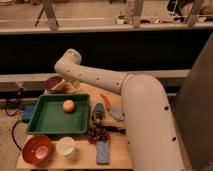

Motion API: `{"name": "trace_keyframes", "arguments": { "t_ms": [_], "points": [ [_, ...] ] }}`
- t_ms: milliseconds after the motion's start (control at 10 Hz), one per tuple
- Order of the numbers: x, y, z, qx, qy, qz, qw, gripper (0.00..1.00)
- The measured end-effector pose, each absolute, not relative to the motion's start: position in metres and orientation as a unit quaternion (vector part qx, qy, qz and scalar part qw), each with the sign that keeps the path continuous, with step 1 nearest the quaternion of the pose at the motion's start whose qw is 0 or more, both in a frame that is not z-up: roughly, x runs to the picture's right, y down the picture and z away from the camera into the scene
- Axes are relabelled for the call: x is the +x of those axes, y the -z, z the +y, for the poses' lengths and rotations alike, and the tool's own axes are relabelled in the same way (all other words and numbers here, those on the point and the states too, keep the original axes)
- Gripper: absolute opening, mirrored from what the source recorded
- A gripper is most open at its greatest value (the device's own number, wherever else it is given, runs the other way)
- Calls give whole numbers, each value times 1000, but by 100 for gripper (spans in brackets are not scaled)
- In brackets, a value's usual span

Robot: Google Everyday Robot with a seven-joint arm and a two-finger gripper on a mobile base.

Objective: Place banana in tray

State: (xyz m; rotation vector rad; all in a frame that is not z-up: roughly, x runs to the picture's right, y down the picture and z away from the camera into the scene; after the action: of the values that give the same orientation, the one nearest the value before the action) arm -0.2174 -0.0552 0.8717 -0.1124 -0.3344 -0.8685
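The robot's white arm [145, 115] was the biggest thing in view, rising from the near right and reaching left across the far side of the wooden bench [86, 156] to a bend high above its far left part. The claw [73, 86] hung below that bend, over the far rim of the tray and just right of a dark red bowl [54, 84]. Whether it was released, clenched or grasping anything could not be told. The green tray [50, 122] lay flat on the left half of the bench, its long side running left to right. One round orange-yellow fruit [68, 105] sat inside it, toward the far side and right of the middle. Nearer than the tray, at the near left corner of the bench, stood an orange bowl [36, 149], with a white cup [66, 147] just beside it on the right. A dark cluster that looked like grapes [97, 134] lay just off the tray's near right corner, and a blue sponge [102, 151] lay nearer than that, by the bench's near edge. A small blue flat box [28, 113] sat off the bench's left edge. Right of the tray were a bluish packet [98, 112], a grey object [117, 115] close against the arm, and a thin red-orange piece [106, 101] farther back.
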Motion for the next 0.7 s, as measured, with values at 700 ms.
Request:
{"name": "trace_keyframes", "arguments": {
  "t_ms": [700],
  "points": [
    [-234, -896, -45, -54, 421, -171, 889, 74]
  ]
}}
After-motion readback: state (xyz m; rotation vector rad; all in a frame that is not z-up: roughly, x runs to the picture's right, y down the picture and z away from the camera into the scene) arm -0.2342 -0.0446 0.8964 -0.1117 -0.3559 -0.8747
